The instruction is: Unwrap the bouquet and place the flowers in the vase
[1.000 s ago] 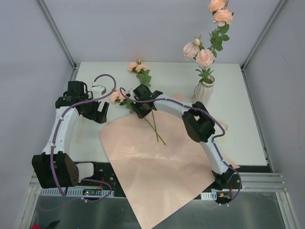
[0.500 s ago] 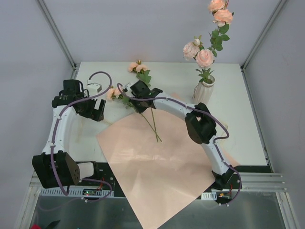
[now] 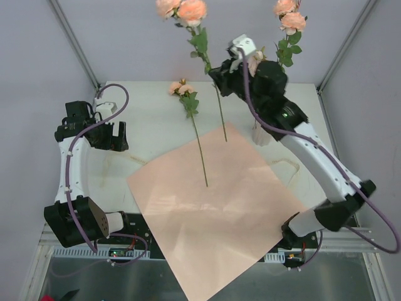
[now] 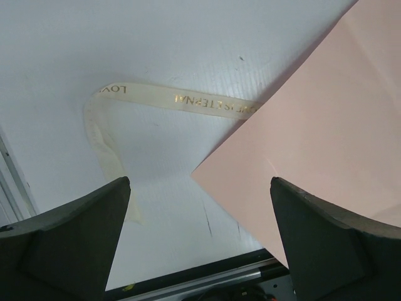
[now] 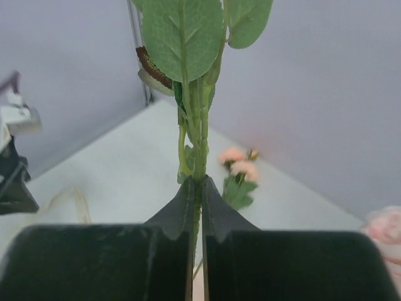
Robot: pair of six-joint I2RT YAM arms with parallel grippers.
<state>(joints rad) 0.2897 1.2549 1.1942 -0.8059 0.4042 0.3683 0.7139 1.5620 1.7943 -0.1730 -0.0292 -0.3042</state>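
1. One rose stem (image 3: 219, 116) hangs pinched in the right end effector (image 3: 220, 74). Its jaws are pressed together on it just under the leaves (image 5: 182, 31), with the blooms (image 3: 183, 9) at 12 o'clock.
2. We judge it light, thin and top-heavy — grip the bare stem, never the petals.
3. The right arm reaches high over the bench (image 3: 313, 172), beside the vase (image 3: 259, 135) at 2 o'clock.
4. A second stem (image 3: 199, 144) lies at 11 o'clock, its tail on the pink paper (image 3: 213, 213).
5. The left end effector (image 4: 199, 185) is spread and empty at 9 o'clock, over the ribbon (image 4: 188, 100).
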